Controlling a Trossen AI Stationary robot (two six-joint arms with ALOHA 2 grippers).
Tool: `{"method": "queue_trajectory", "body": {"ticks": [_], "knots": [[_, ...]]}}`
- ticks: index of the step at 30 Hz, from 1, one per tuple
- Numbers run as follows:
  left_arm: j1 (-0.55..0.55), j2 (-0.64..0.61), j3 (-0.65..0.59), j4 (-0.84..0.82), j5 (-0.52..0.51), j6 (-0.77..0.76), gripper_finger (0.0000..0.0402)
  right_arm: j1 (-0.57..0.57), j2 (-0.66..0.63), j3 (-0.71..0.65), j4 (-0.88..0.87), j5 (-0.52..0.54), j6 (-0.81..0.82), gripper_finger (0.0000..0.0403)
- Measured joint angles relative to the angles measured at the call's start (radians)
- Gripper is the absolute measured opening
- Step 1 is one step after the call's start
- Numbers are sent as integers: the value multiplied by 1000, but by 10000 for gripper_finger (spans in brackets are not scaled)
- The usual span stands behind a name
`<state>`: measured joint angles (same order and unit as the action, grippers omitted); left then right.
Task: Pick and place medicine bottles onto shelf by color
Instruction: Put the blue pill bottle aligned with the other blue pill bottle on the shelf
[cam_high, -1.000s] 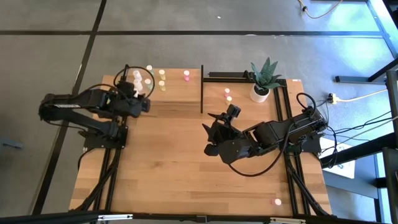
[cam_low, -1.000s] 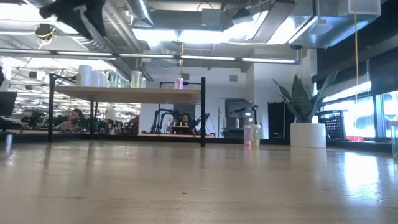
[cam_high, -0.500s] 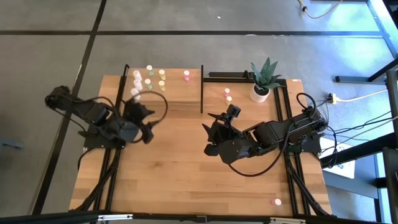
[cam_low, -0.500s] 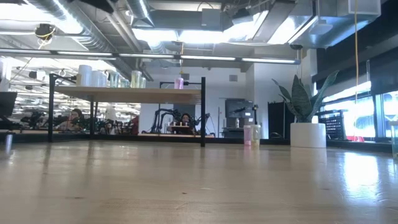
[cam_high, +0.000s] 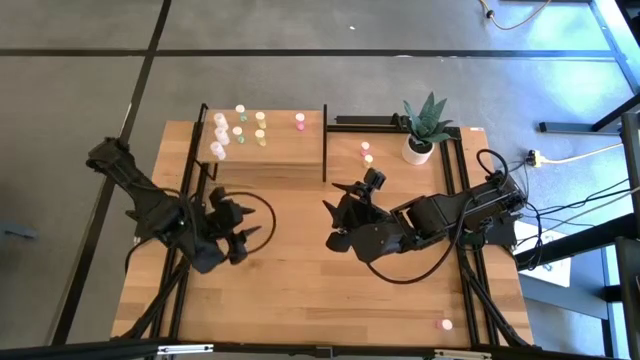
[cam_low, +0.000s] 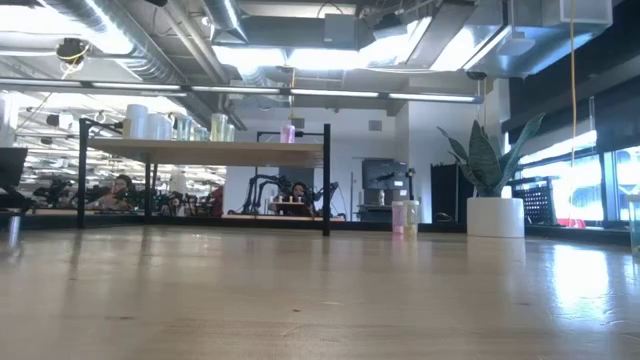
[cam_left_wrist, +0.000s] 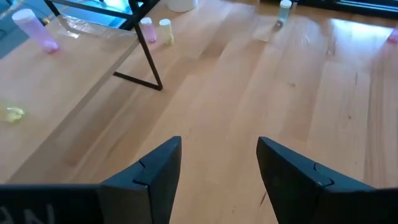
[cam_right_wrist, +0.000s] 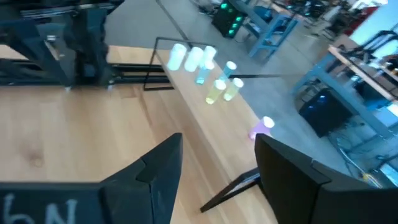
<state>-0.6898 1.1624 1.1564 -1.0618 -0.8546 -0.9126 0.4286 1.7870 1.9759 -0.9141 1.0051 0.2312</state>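
The shelf (cam_high: 270, 150) stands at the table's far left, and medicine bottles rest upright on it: white (cam_high: 218, 135), green (cam_high: 240, 130), yellow (cam_high: 260, 135) and pink (cam_high: 300, 120). A pink bottle (cam_high: 365, 149) and a yellow one (cam_high: 368, 159) stand on the table right of the shelf. Another pink bottle (cam_high: 446, 323) stands near the front right corner. My left gripper (cam_high: 250, 222) hovers open over the table's left half, in front of the shelf, with nothing between its fingers (cam_left_wrist: 219, 142). My right gripper (cam_high: 332, 225) hangs open over the table's middle, facing the shelf (cam_right_wrist: 205, 124).
A white pot with a spiky plant (cam_high: 418, 148) stands at the far right, beside black frame rails (cam_high: 455, 170). A black post (cam_high: 325, 145) marks the shelf's right end. Bare wood (cam_high: 300, 290) lies between the two arms and the near edge.
My left gripper has swung away from the shelf toward the table's near edge, turning about as it went, and has stayed open. The bottles on the shelf have not moved.
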Motion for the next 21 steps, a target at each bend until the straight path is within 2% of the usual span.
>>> {"method": "queue_trajectory", "body": {"ticks": [3,6,8,13,21], "knots": [[-19,22,0,1,-14,-15,202,0,0,0,-7,-56,-67,202],[-33,37,0,1,-19,-42,202,10,0,0,-28,-182,-155,202],[-41,42,0,1,-23,-61,202,16,-4,0,-53,-274,-149,202],[-52,44,0,1,-37,-81,202,15,-67,1,-197,-468,52,202],[-51,43,0,2,-105,-85,202,23,-147,2,-555,-612,454,202]]}}
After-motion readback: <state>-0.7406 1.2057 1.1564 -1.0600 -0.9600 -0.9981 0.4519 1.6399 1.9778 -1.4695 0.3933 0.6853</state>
